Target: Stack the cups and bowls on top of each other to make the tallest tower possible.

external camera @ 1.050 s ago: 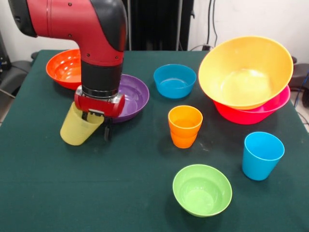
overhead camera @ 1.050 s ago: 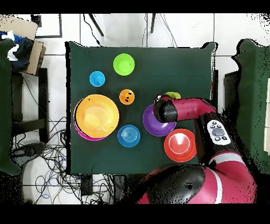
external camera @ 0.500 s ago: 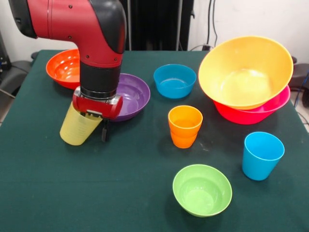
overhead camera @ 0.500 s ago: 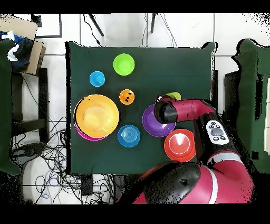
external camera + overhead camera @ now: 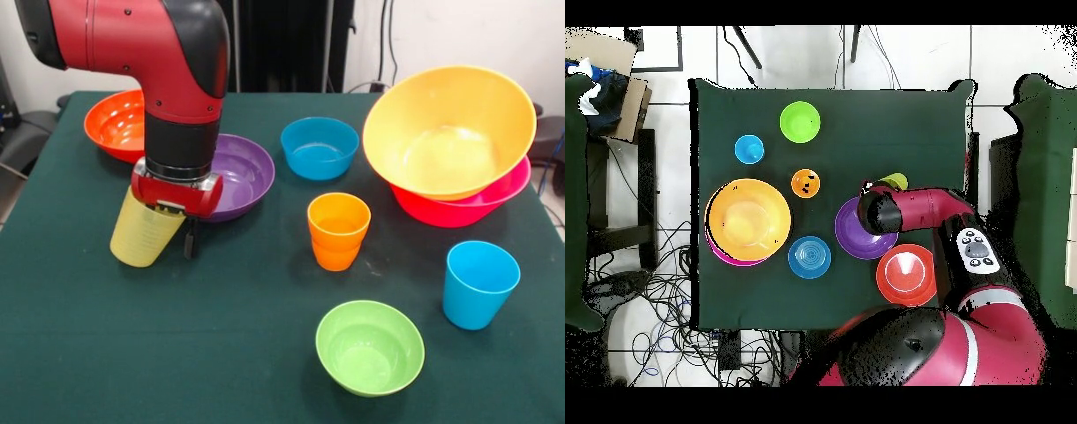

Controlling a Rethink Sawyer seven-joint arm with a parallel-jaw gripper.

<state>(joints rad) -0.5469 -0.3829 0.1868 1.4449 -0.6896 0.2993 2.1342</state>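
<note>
Against half a second ago, almost no change: gripper (image 5: 172, 231) and the tilted yellow cup (image 5: 144, 231) sit in nearly the same place, perhaps a touch lower; against a full second ago, shifted slightly toward the picture's left and away from the purple bowl (image 5: 240, 174). Everything else on the green table (image 5: 221, 353) unmoved.

Gripper clamped on the yellow cup's rim, one finger inside and one dark finger (image 5: 189, 240) outside, cup leaning with its base toward the picture's left, just beside the purple bowl's near edge. Whether the base touches the cloth: cannot tell.

Counted: cups in plain sight, three — yellow, orange cup (image 5: 338, 230), sky blue cup (image 5: 478, 283). The orange one shows a ridge low down, possibly two nested; unclear. Bowls, six — large orange bowl (image 5: 450, 128) resting tilted in the hot pink bowl (image 5: 468, 208), forming the only stack; red-orange bowl (image 5: 116, 124) partly behind the arm; purple; blue bowl (image 5: 320, 147); lime green bowl (image 5: 370, 345) nearest the camera, standing alone.
</note>
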